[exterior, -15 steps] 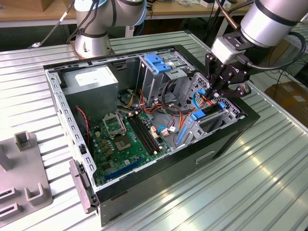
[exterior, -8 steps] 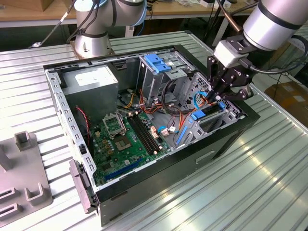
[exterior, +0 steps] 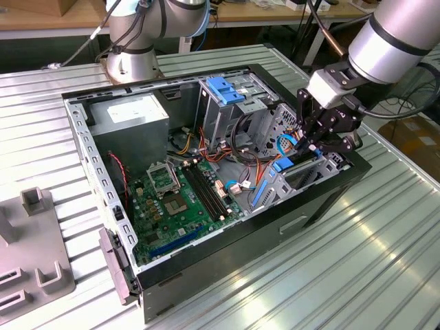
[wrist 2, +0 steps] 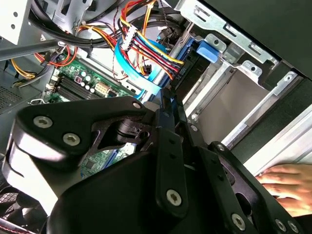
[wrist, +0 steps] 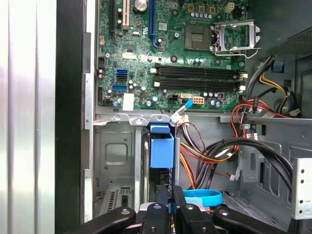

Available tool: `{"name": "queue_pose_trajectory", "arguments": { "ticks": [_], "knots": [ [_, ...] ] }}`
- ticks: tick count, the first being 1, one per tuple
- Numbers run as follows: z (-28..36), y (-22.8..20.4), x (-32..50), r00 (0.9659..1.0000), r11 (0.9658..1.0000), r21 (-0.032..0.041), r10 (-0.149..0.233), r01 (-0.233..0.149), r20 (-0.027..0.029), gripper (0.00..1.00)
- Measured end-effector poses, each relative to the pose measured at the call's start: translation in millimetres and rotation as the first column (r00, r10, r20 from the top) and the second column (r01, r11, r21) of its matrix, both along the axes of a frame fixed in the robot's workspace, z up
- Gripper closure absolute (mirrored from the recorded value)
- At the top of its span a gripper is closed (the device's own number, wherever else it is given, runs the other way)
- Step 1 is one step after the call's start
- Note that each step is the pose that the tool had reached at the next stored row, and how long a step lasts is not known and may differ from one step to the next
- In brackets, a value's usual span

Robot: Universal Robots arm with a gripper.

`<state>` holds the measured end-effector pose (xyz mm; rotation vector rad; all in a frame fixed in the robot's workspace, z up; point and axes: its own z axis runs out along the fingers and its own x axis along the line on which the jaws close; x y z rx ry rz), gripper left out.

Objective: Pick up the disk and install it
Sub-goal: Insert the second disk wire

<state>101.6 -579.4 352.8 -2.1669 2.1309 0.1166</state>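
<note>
The open black computer case point(exterior: 227, 234) lies on the ribbed metal table point(exterior: 357, 268), its green motherboard point(exterior: 182, 199) exposed. At the exterior view's right, the black gripper point(exterior: 313, 144) pinches the blue-framed grey metal disk point(wrist: 161, 151), standing on edge in the lower drive bay point(wrist: 114, 161). Coloured wire bundles point(wrist: 209, 156) and a thin blue data cable point(wrist 2: 134, 73) crowd alongside. A hand point(wrist 2: 285, 183) rests outside the case.

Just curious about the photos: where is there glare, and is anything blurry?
Exterior view: bright glare streaks on the ribbed metal table. Second wrist view: the black tool looms close and soft, and a hand looks blurred. First wrist view: motherboard evenly lit and sharp.
</note>
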Motion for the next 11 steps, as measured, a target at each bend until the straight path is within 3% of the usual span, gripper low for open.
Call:
{"name": "queue_pose_trajectory", "arguments": {
  "ticks": [2, 5, 6, 11],
  "knots": [
    [-0.6, 0.0, 0.0, 1.0, 1.0, 0.0037, 0.0, 0.0, 0.0, 0.84],
    [-1.7, 0.0, 0.0, 1.0, 0.9997, 0.0224, 0.0, 0.0, 0.0002, 0.84],
    [-2.1, 0.0, 0.0, 1.0, 0.9997, 0.0254, 0.0, 0.0, 0.0003, 0.84],
    [-3.2, -0.4, -0.2, 1.0, 0.9997, 0.0252, 0.001, -0.001, 0.0038, 0.84]
  ]
}}
